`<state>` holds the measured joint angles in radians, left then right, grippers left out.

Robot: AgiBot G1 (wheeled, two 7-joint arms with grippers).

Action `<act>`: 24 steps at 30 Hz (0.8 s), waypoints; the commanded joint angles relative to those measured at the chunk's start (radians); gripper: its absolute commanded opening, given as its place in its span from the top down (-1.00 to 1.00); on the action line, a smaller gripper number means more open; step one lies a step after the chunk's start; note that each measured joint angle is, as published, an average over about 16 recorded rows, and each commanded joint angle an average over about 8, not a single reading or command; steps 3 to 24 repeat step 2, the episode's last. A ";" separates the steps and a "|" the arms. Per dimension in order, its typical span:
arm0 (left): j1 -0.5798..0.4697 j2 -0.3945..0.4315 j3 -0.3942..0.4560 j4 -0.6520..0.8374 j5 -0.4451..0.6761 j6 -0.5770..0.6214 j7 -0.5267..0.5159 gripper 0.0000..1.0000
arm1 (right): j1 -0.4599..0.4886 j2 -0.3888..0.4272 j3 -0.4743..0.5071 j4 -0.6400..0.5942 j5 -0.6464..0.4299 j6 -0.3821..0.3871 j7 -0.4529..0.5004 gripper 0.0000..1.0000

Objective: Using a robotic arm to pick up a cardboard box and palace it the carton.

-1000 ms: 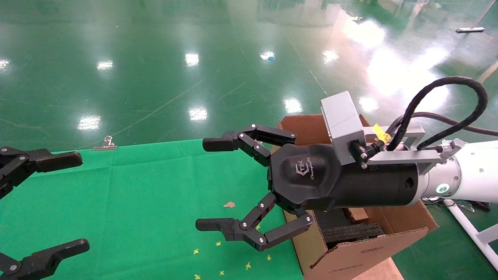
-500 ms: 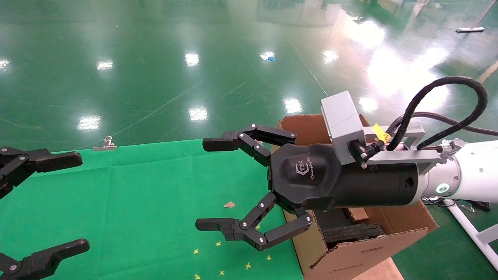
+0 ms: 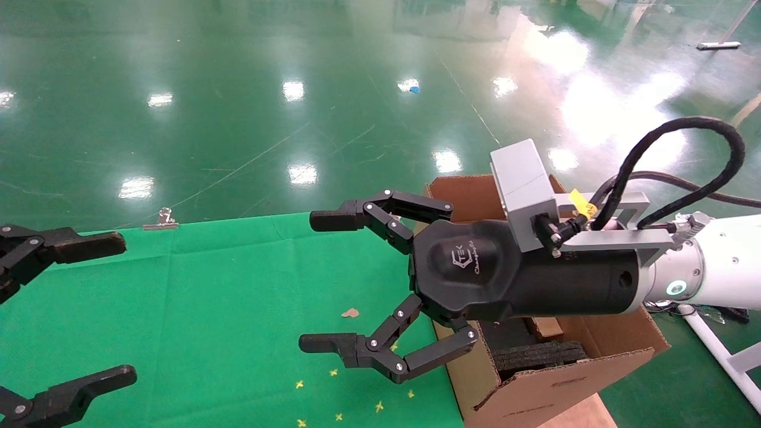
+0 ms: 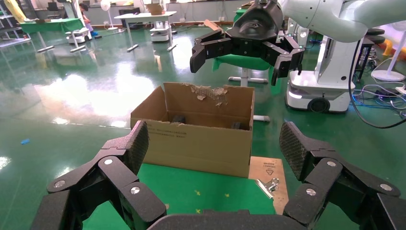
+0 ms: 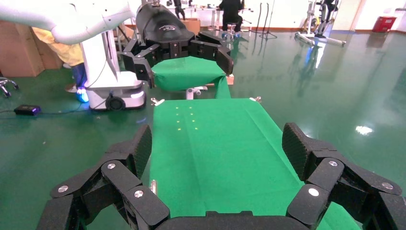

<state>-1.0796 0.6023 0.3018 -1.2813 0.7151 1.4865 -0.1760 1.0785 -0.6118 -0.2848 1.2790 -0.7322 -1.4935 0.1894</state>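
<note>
My right gripper [image 3: 318, 282], black on a white arm with a green ring, is open and empty. It hovers above the green cloth, just left of the carton [image 3: 535, 386]. The carton is large and brown, with upright flaps, a torn edge and black foam [image 3: 538, 355] inside. It also shows in the left wrist view [image 4: 196, 139], with the right gripper [image 4: 246, 52] above it. The right wrist view shows my own open gripper [image 5: 218, 148] over bare cloth. The small cardboard box is out of view. My left gripper [image 3: 118, 308] is open and empty at the far left.
A green cloth [image 3: 226, 309] covers the table, with small yellow marks [image 3: 336, 373] and a cardboard scrap [image 3: 350, 312] on it. A metal binder clip [image 3: 160, 221] sits at its far edge, another [image 4: 268, 184] near the carton. Shiny green floor lies beyond.
</note>
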 commanded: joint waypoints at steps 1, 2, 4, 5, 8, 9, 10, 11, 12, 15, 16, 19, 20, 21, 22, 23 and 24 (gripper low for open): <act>0.000 0.000 0.000 0.000 0.000 0.000 0.000 -1.00 | 0.000 0.000 0.000 0.000 0.000 0.000 0.000 -1.00; 0.000 0.000 0.000 0.000 0.000 0.000 0.000 -1.00 | 0.000 0.000 0.000 0.000 0.000 0.000 0.000 -1.00; 0.000 0.000 0.000 0.000 0.000 0.000 0.000 -1.00 | 0.000 0.000 0.000 0.000 0.000 0.000 0.000 -1.00; 0.000 0.000 0.000 0.000 0.000 0.000 0.000 -1.00 | 0.000 0.000 0.000 0.000 0.000 0.000 0.000 -1.00; 0.000 0.000 0.000 0.000 0.000 0.000 0.000 -1.00 | 0.000 0.000 0.000 0.000 0.000 0.000 0.000 -1.00; 0.000 0.000 0.000 0.000 0.000 0.000 0.000 -1.00 | 0.000 0.000 0.000 0.000 0.000 0.000 0.000 -1.00; 0.000 0.000 0.000 0.000 0.000 0.000 0.000 -1.00 | 0.000 0.000 0.000 0.000 0.000 0.000 0.000 -1.00; 0.000 0.000 0.000 0.000 0.000 0.000 0.000 -1.00 | 0.000 0.000 0.000 0.000 0.000 0.000 0.000 -1.00; 0.000 0.000 0.000 0.000 0.000 0.000 0.000 -1.00 | 0.000 0.000 0.000 0.000 0.000 0.000 0.000 -1.00; 0.000 0.000 0.000 0.000 0.000 0.000 0.000 -1.00 | 0.000 0.000 0.000 0.000 0.000 0.000 0.000 -1.00; 0.000 0.000 0.000 0.000 0.000 0.000 0.000 -1.00 | 0.000 0.000 0.000 0.000 0.000 0.000 0.000 -1.00; 0.000 0.000 0.000 0.000 0.000 0.000 0.000 -1.00 | 0.000 0.000 0.000 0.000 0.000 0.000 0.000 -1.00; 0.000 0.000 0.000 0.000 0.000 0.000 0.000 -1.00 | 0.000 0.000 0.000 0.000 0.000 0.000 0.000 -1.00; 0.000 0.000 0.000 0.000 0.000 0.000 0.000 -1.00 | 0.000 0.000 0.000 0.000 0.000 0.000 0.000 -1.00; 0.000 0.000 0.000 0.000 0.000 0.000 0.000 -1.00 | 0.000 0.000 0.000 0.000 0.000 0.000 0.000 -1.00; 0.000 0.000 0.000 0.000 0.000 0.000 0.000 -1.00 | 0.000 0.000 0.000 0.000 0.000 0.000 0.000 -1.00; 0.000 0.000 0.000 0.000 0.000 0.000 0.000 -1.00 | 0.000 0.000 0.000 0.000 0.000 0.000 0.000 -1.00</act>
